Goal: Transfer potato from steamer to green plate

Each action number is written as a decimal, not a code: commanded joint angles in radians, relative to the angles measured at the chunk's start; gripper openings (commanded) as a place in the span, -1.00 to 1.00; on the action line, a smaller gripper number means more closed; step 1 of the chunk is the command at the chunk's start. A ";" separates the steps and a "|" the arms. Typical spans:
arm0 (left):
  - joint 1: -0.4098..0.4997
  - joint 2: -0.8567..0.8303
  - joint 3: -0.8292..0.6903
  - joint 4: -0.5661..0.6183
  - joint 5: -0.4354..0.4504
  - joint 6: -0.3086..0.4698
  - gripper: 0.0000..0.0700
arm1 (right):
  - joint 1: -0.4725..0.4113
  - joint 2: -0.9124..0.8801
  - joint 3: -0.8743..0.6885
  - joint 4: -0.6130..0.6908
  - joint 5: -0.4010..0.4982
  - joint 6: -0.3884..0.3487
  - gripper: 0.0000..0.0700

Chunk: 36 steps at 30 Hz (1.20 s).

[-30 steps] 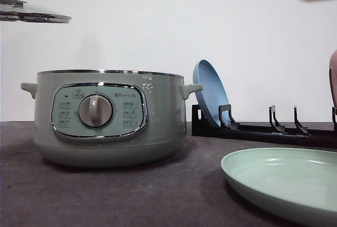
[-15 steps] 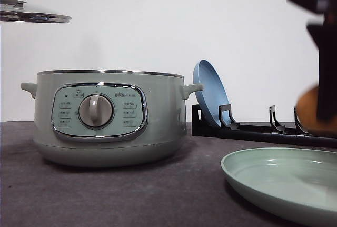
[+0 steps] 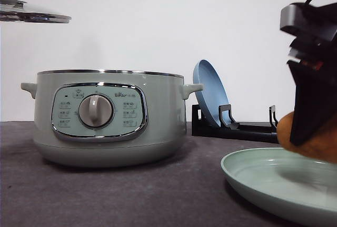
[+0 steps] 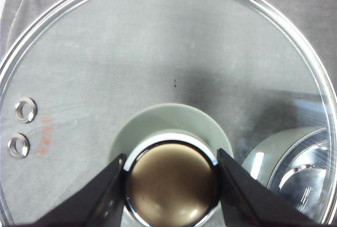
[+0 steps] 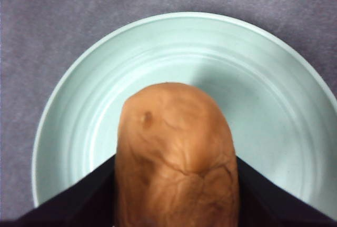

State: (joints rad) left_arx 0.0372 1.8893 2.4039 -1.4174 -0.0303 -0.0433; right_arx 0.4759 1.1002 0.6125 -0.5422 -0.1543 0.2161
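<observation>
The potato (image 3: 320, 141), orange-brown and rough, hangs just above the pale green plate (image 3: 263, 177) at the front right, with my right gripper (image 3: 304, 128) shut on it. In the right wrist view the potato (image 5: 174, 127) sits between the dark fingers (image 5: 79, 200) over the middle of the green plate (image 5: 89, 106). The sage-green steamer (image 3: 105, 116) stands uncovered at centre left. Its glass lid (image 3: 31, 15) is held high at the upper left. My left gripper (image 4: 171, 156) is shut on the lid's knob (image 4: 174, 185).
A blue plate (image 3: 209, 92) leans in a black rack (image 3: 247, 131) behind the green plate, against the white wall. Grey cloth (image 3: 158, 195) covers the table between steamer and plate. Through the lid glass, the steamer (image 4: 295, 169) shows below.
My right gripper has come down with the potato from the top right corner to just over the green plate. The left gripper and lid have stayed put.
</observation>
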 commanded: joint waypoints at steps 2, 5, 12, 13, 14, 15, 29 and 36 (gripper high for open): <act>0.002 -0.019 0.047 -0.025 -0.003 -0.003 -1.00 | 0.005 0.047 0.003 0.015 0.001 0.012 -0.30; 0.002 -0.019 0.047 -0.025 -0.003 -0.003 -1.00 | 0.005 0.085 0.003 0.022 0.001 0.011 -0.30; 0.002 -0.019 0.047 -0.025 -0.003 -0.003 -1.00 | 0.005 0.127 0.003 0.025 0.002 0.004 -0.29; 0.002 -0.019 0.047 -0.026 -0.003 -0.003 -1.00 | 0.005 0.129 0.003 0.024 0.002 0.003 -0.29; 0.002 -0.019 0.047 -0.025 -0.003 -0.003 -1.00 | 0.005 0.132 0.003 0.025 0.004 0.003 -0.29; 0.002 -0.019 0.047 -0.025 -0.003 -0.003 -1.00 | 0.005 0.134 0.003 0.025 0.005 0.003 -0.29; 0.002 -0.019 0.047 -0.025 -0.003 -0.005 -1.00 | 0.005 0.111 0.026 0.009 0.023 0.019 0.57; 0.002 -0.019 0.047 -0.025 -0.003 -0.013 -1.00 | 0.005 0.002 0.184 -0.171 0.023 0.023 0.57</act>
State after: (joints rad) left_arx 0.0372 1.8893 2.4039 -1.4174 -0.0303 -0.0441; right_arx 0.4759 1.1087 0.7633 -0.6978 -0.1341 0.2260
